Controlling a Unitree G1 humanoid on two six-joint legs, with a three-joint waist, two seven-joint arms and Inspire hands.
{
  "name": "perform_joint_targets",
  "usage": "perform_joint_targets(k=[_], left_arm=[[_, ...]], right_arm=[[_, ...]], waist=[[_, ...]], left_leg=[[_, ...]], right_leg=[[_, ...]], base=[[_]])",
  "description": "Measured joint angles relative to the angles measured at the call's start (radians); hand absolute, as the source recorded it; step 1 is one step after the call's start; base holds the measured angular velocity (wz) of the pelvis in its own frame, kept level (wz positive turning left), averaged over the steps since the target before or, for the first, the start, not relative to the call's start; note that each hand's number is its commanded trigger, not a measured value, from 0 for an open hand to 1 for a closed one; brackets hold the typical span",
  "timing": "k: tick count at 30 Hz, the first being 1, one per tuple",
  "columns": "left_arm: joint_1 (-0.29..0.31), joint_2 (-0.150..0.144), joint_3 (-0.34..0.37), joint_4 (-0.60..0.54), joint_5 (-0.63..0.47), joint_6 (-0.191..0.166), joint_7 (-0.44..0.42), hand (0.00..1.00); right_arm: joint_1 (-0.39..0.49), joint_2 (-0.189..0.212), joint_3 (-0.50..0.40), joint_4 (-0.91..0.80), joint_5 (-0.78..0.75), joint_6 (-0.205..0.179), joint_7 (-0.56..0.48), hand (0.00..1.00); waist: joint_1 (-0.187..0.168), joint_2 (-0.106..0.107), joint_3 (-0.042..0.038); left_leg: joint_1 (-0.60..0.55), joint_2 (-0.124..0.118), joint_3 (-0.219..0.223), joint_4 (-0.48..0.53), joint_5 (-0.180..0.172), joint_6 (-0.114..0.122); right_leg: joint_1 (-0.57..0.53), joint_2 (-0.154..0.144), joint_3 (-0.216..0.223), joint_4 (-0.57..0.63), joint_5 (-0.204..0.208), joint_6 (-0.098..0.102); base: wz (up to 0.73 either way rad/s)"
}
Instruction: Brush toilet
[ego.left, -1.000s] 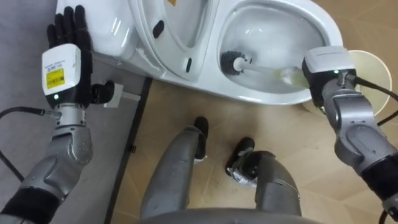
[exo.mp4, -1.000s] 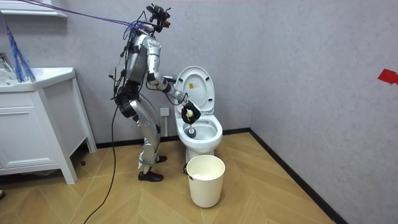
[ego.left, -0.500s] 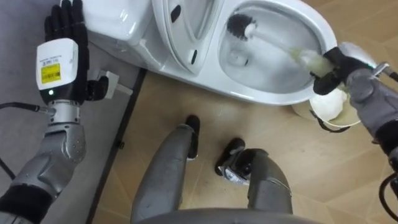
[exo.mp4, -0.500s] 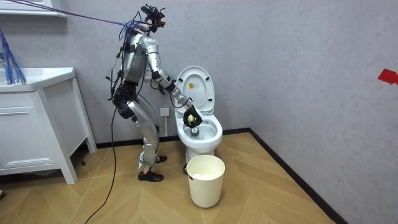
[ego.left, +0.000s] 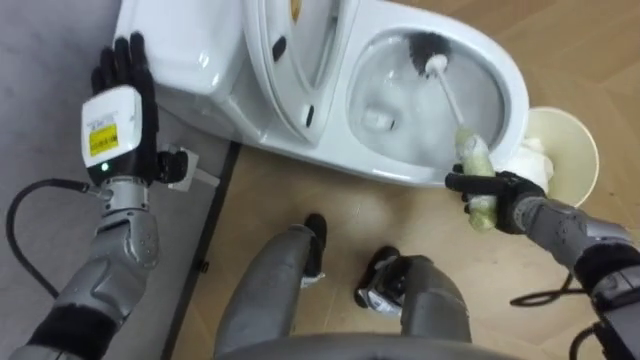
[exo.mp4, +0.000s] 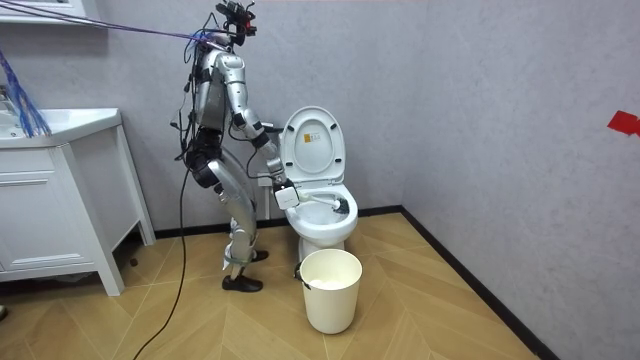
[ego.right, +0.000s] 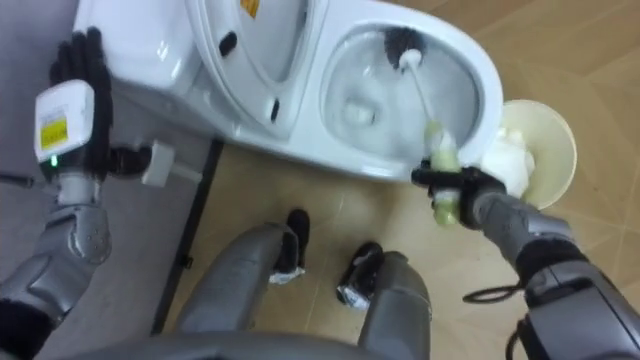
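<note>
The toilet brush (ego.left: 447, 95) had a dark bristle head (ego.left: 427, 46), a thin white shaft and a pale yellow-green handle (ego.left: 472, 160). It slanted into the white toilet (ego.left: 400, 168), its head against the bowl's inner wall on the side away from the robot. The handle reached out over the near rim, with the right hand (ego.left: 495, 190) curled round it. The seat and lid (ego.left: 290, 60) stood raised.

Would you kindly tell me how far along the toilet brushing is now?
Done: lid up, brush inside the bowl. In hand: right hand grips its handle, bristles at the bowl's far side. Remaining: scrub the rest, stow the brush. Idle: left hand, open.
</note>
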Motion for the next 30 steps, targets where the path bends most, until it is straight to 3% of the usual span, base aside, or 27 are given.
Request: perform_joint_targets(k=[3,5,6,9,11,18,20,21,23,26,30], left_arm=[[0.032,-0.015,0.008,0.013,0.004,-0.002,-0.008,0.0],[0.087,-0.019,0.022,0.009,0.019,-0.004,-0.01,0.0],[0.099,-0.021,0.026,0.009,0.019,-0.006,-0.01,0.0],[0.164,-0.062,0.073,0.008,0.038,-0.025,-0.01,0.0],[0.208,-0.091,0.107,0.007,0.038,-0.035,-0.008,0.0],[0.317,-0.142,0.188,0.0,0.036,-0.077,-0.007,0.0],[0.351,-0.176,0.231,-0.004,0.032,-0.091,-0.004,0.0],[0.358,-0.181,0.236,-0.004,0.028,-0.095,-0.004,0.0],[0.395,-0.199,0.266,-0.006,0.016,-0.128,0.005,0.0],[0.432,-0.204,0.299,-0.008,0.007,-0.174,0.044,0.0],[0.449,-0.219,0.315,0.081,-0.026,-0.197,0.066,0.0]], right_arm=[[0.024,0.005,-0.018,0.018,-0.005,0.003,-0.001,1.0],[0.061,0.005,-0.023,0.016,-0.038,0.003,-0.001,1.0],[0.071,0.005,-0.027,0.014,-0.053,0.003,-0.002,1.0],[0.153,0.013,-0.091,-0.032,-0.161,0.004,-0.009,1.0],[0.185,0.028,-0.104,-0.036,-0.25,0.004,-0.017,1.0],[0.363,0.045,-0.183,-0.196,-0.489,-0.005,-0.034,1.0],[0.401,0.088,-0.288,-0.245,-0.503,-0.066,-0.066,1.0],[0.404,0.098,-0.315,-0.258,-0.501,-0.086,-0.078,1.0],[0.418,0.119,-0.379,-0.31,-0.497,-0.168,-0.106,1.0],[0.457,0.125,-0.405,-0.383,-0.513,-0.248,-0.125,1.0],[0.471,0.128,-0.414,-0.403,-0.572,-0.296,-0.134,1.0]], waist=[[0.0,-0.001,-0.0053],[-0.011,-0.001,-0.0201],[-0.013,-0.002,-0.0233],[-0.016,-0.006,-0.0277],[-0.024,-0.017,-0.0355],[-0.037,-0.042,-0.0474],[-0.047,-0.048,-0.0495],[-0.049,-0.048,-0.0497],[-0.053,-0.052,-0.0527],[-0.051,-0.06,-0.0583],[-0.043,-0.058,-0.0569]], left_leg=[[0.066,-0.002,0.002,-0.058,0.013,-0.001],[0.122,-0.001,-0.002,-0.097,0.018,-0.001],[0.135,-0.002,-0.003,-0.107,0.018,-0.001],[0.224,-0.009,-0.001,-0.155,0.017,0.0],[0.279,-0.012,0.005,-0.185,0.017,0.0],[0.431,-0.014,0.002,-0.259,0.012,-0.006],[0.47,-0.012,-0.004,-0.27,0.006,-0.011],[0.48,-0.01,-0.005,-0.271,0.004,-0.012],[0.523,-0.005,-0.013,-0.283,0.0,-0.018],[0.549,0.004,-0.024,-0.283,-0.009,-0.028],[0.578,0.006,-0.021,-0.288,-0.019,-0.037]], right_leg=[[0.062,0.015,0.002,-0.064,0.019,0.009],[0.123,0.031,0.0,-0.125,0.037,0.018],[0.137,0.033,0.0,-0.137,0.04,0.02],[0.225,0.044,0.01,-0.197,0.048,0.034],[0.281,0.045,0.01,-0.229,0.048,0.042],[0.435,0.061,-0.004,-0.318,0.052,0.055],[0.474,0.07,-0.003,-0.338,0.051,0.056],[0.487,0.074,-0.003,-0.347,0.052,0.057],[0.543,0.091,-0.003,-0.388,0.059,0.059],[0.593,0.112,-0.014,-0.439,0.073,0.054],[0.629,0.125,-0.008,-0.462,0.076,0.051]], base=[[-0.06],[-0.02],[0.0],[-0.06],[-0.04],[-0.01],[0.02],[0.0],[0.03],[0.05],[-0.03]])
